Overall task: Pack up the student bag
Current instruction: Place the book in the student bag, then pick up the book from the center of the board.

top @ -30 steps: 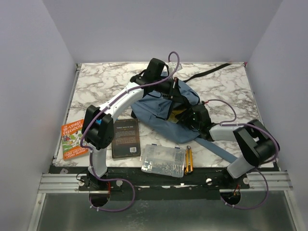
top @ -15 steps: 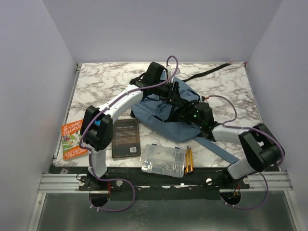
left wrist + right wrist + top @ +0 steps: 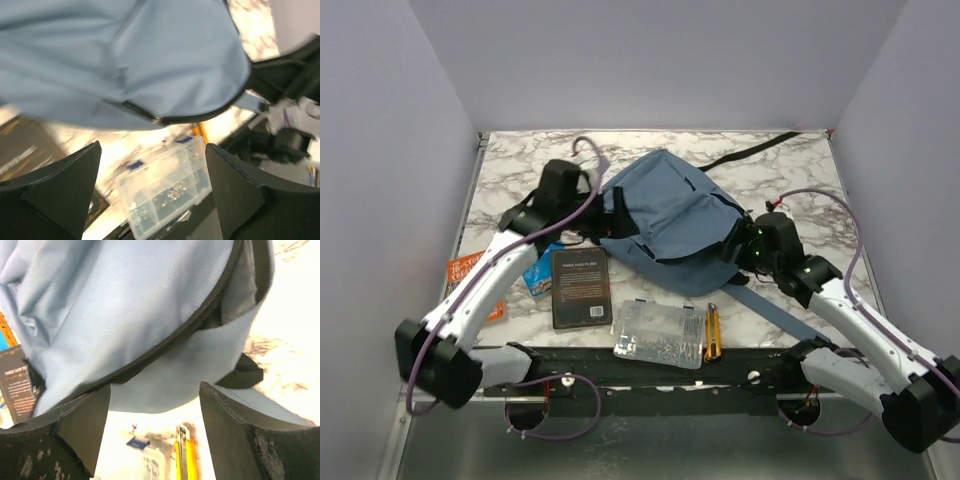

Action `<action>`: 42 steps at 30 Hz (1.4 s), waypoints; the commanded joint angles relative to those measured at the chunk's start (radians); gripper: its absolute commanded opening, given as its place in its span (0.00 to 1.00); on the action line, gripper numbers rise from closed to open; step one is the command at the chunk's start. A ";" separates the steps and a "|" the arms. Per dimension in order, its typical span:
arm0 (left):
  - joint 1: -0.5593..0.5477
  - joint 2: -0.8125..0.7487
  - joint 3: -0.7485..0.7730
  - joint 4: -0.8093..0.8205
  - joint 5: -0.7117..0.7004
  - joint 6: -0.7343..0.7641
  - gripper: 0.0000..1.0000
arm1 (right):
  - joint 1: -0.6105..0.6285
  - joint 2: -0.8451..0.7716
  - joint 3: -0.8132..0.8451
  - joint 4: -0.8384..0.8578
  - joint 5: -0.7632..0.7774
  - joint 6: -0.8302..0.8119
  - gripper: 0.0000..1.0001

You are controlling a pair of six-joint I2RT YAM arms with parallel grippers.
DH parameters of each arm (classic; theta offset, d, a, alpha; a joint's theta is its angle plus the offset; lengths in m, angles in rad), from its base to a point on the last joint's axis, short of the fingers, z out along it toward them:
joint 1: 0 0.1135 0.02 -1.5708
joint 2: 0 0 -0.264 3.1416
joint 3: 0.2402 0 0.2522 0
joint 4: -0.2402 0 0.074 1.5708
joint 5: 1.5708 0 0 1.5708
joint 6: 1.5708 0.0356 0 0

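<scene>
The student bag [image 3: 670, 212], a dusty blue-grey backpack, lies in the middle of the marble table with a black strap [image 3: 750, 153] trailing to the back right. My left gripper [image 3: 618, 216] stands open at the bag's left edge with nothing between its fingers. My right gripper [image 3: 733, 241] is open too, just off the bag's right side. The left wrist view has the bag [image 3: 150, 60] above the open gripper [image 3: 152, 192]. From the right wrist, the bag [image 3: 125, 305] shows its zip opening [image 3: 212, 302] gaping, beyond the empty gripper [image 3: 155, 427].
A dark book [image 3: 581, 287], a clear plastic parts box [image 3: 658, 333] and a yellow utility knife [image 3: 712, 333] lie along the near edge. A colourful book [image 3: 465, 270] sits at the left, partly under my left arm, and a small blue item [image 3: 541, 272] beside it.
Both arms have drawn back from over the bag, left arm to the left, right arm to the right. Both grippers have opened. The bag now lies uncovered and flatter.
</scene>
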 commanded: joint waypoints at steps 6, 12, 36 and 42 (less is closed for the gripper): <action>0.273 -0.614 -0.516 -0.102 -0.366 -0.264 0.95 | 0.006 -0.089 0.303 -0.295 -0.003 -0.135 0.74; 0.352 -0.694 -0.643 -0.149 -0.418 -0.410 0.98 | 0.149 0.066 0.308 0.002 -0.353 -0.084 0.74; 0.448 -0.590 -0.987 0.286 -0.228 -0.457 0.99 | 0.499 0.886 0.335 0.600 -0.265 0.176 0.73; 0.449 -0.559 -0.979 0.297 -0.215 -0.428 0.98 | 0.473 0.954 0.345 0.655 -0.271 0.196 0.74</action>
